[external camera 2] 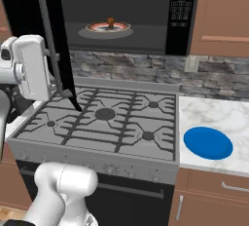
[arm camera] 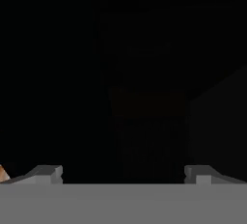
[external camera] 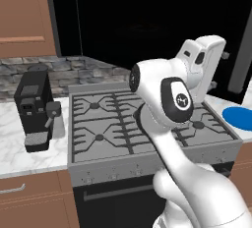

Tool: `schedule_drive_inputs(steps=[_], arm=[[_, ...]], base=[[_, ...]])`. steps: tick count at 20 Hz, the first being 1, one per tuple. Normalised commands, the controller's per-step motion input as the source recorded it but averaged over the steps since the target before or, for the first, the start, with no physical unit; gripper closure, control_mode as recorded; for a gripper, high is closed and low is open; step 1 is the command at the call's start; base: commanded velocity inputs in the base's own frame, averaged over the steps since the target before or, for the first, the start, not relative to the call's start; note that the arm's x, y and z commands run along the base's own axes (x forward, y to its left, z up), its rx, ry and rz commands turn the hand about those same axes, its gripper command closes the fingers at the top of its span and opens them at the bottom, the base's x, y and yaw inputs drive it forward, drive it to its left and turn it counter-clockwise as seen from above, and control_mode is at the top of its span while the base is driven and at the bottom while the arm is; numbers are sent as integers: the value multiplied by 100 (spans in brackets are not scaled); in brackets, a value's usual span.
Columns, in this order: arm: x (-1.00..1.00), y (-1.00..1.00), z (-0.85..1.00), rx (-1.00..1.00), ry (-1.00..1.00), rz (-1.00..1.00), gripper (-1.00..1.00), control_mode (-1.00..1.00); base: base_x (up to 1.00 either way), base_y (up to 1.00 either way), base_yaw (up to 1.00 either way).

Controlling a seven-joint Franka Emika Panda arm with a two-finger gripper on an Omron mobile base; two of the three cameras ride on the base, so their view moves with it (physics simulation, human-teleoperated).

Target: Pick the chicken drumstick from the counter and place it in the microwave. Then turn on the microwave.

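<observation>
Drumstick (external camera 2: 111,23) is sitting inside the wide black microwave (external camera 2: 146,10) — your gripper (arm camera: 123,174), fingers apart, is holding nothing; you're facing door-closing next.

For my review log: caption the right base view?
Open microwave above stove, drumstick on plate inside.

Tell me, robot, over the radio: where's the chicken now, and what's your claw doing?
Gripper open, empty, close to the dark microwave door. Drumstick on the plate inside the microwave. Door open; nothing blocking the button panel.
</observation>
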Motion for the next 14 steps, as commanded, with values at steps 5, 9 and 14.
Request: schedule_drive_inputs(steps=[5, 9, 14], arm=[[48, -36, 0, 14, 0, 1, -100, -100], [52, -34, 0, 16, 0, 8, -100, -100], [51, -36, 0, 14, 0, 13, -100, -100]], base=[[0, 0, 0], [0, 0, 0], [0, 0, 0]])
